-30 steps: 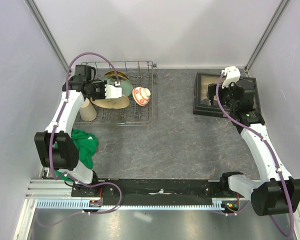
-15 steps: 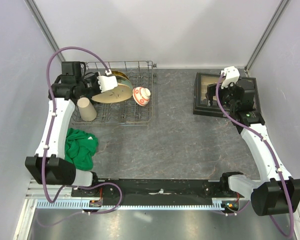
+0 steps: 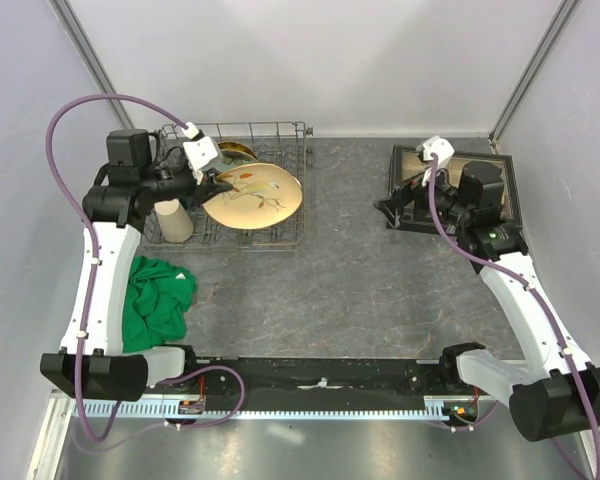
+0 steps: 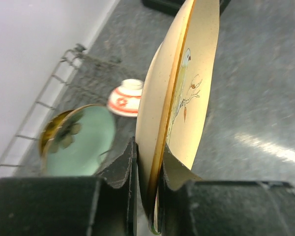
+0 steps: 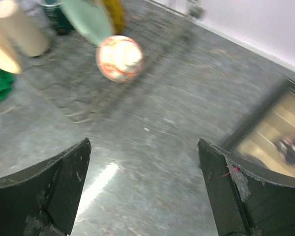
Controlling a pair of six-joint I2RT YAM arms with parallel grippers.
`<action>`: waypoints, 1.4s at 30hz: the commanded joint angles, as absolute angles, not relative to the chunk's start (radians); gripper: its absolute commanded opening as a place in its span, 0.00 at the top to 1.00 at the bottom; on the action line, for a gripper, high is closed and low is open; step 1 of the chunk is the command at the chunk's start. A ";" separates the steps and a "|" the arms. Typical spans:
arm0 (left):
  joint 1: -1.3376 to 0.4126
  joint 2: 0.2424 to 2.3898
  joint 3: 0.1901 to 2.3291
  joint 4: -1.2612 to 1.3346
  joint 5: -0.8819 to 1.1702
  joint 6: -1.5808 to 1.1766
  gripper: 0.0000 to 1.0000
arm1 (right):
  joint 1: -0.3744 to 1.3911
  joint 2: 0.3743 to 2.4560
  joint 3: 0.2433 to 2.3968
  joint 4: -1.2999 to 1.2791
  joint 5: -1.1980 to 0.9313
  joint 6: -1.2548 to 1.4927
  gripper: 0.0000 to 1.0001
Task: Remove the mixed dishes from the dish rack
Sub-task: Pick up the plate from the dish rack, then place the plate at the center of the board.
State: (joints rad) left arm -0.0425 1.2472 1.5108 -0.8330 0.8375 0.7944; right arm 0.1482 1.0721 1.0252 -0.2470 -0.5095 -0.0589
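While the left claw [image 4: 148, 162] gripped the cream plate [image 3: 254, 193] by its rim, the plate hung over the dish rack [image 3: 298, 140], far left on the counter [image 3: 360, 285]. The right claw [image 5: 145, 189] gaped apart, empty.

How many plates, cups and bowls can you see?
Plates: 3 (cream bird plate, pale green plate, yellow-gold dish)
Cups: 2 (beige cup, dark green mug)
Bowls: 1 (red-and-white bowl)
Total: 6

walls [image 3: 330, 60]: plain white | table [image 3: 350, 280]: grey mottled | corner posts [image 3: 89, 55]: metal
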 commanded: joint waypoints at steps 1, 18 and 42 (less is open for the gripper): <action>-0.067 1.198 1.482 -0.651 0.989 0.559 0.98 | 0.242 1.055 1.113 -0.244 -0.636 -0.092 0.02; -0.198 1.163 1.327 -0.437 0.999 0.364 0.98 | 0.497 1.238 1.256 -0.302 -0.692 -0.121 0.06; -0.290 1.115 1.232 -0.362 0.979 0.308 0.98 | 0.584 1.345 1.330 -0.350 -0.672 -0.172 0.80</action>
